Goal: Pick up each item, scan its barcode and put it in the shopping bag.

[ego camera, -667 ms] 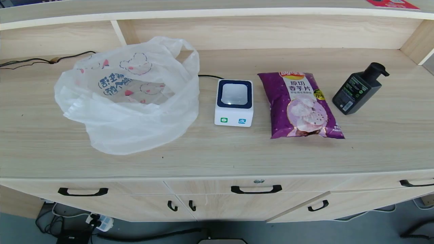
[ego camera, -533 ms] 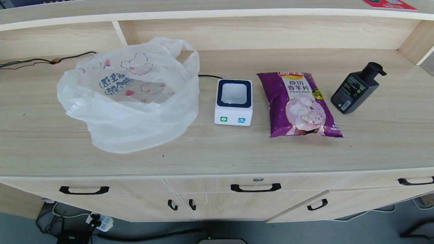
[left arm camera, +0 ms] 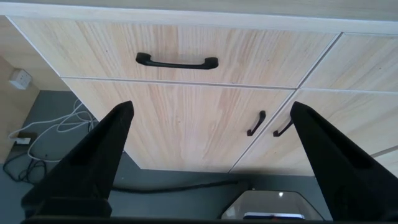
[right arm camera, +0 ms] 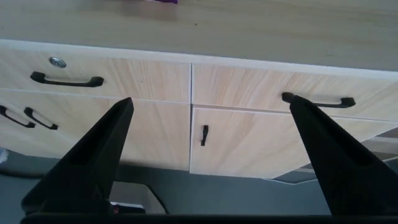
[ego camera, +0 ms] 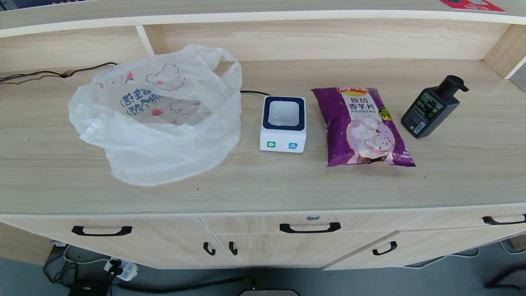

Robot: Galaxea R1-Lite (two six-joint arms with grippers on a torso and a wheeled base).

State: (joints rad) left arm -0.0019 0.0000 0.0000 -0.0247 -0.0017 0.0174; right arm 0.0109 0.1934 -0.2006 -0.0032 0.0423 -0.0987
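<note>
Purple chip bag (ego camera: 363, 125) lies front-to-back on the tabletop (ego camera: 263, 185), up and ahead of the right gripper (right arm camera: 211, 102), its jaws wide like the left gripper's (left arm camera: 211, 109).

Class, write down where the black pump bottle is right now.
In the head view, the black pump bottle sits far right on the counter, just right of the purple chip bag, not touching it.

Looks like a shop checkout: a pale wooden desk (ego camera: 263, 189) with a raised ledge (ego camera: 263, 16) behind, carrying a barcode scanner box (ego camera: 283, 123), a plastic shopping bag (ego camera: 156, 139), a purple crisp packet (ego camera: 361, 127) and a black pump bottle (ego camera: 431, 109); its drawer fronts (left arm camera: 249, 56) face the left fingers (left arm camera: 87, 168).
</note>
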